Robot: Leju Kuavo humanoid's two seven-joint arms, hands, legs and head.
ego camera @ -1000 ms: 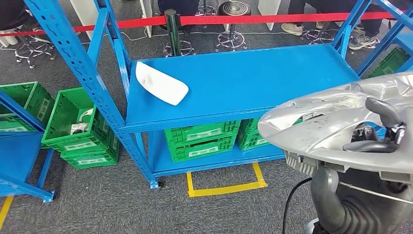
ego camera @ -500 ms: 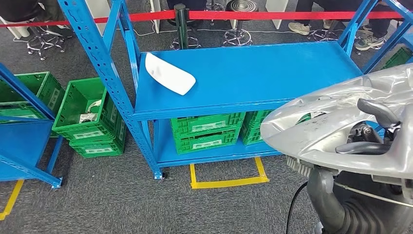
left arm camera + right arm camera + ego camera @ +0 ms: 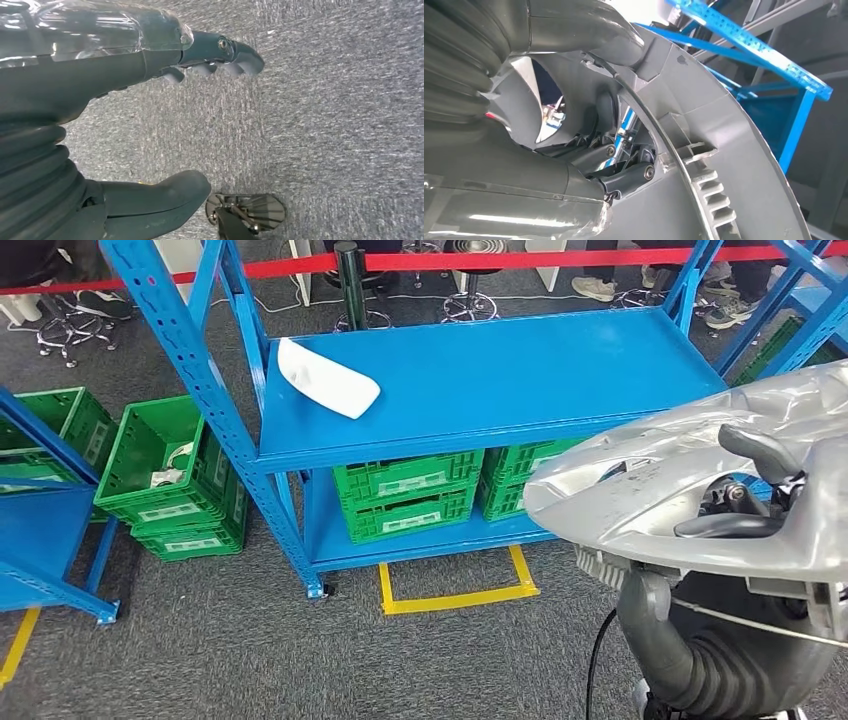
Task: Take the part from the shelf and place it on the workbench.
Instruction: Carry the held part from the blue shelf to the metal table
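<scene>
In front of the robot stands the blue steel shelf rack point(image 3: 480, 390), its broad upper deck bare toward the right end. The big silver-grey moulded plastic part point(image 3: 660, 500), a curved disc-like cover, is off that rack and carried low at its right end, gripped by the right hand point(image 3: 745, 502), whose dark fingers hook through an opening in it; the right wrist view shows them curled around an inner rib. Its long axis runs roughly along the rack's front edge. Setting it down means first turning or travelling to the workbench, which is out of view. Green plastic crates point(image 3: 405, 498) sit on the rack's lower deck, contents hidden; another green crate point(image 3: 165, 475), left of the rack, holds small pale items. A white curved panel point(image 3: 327, 380) lies at the deck's left end. The left hand point(image 3: 210, 57) hangs over carpet, fingers loosely apart, holding nothing.
</scene>
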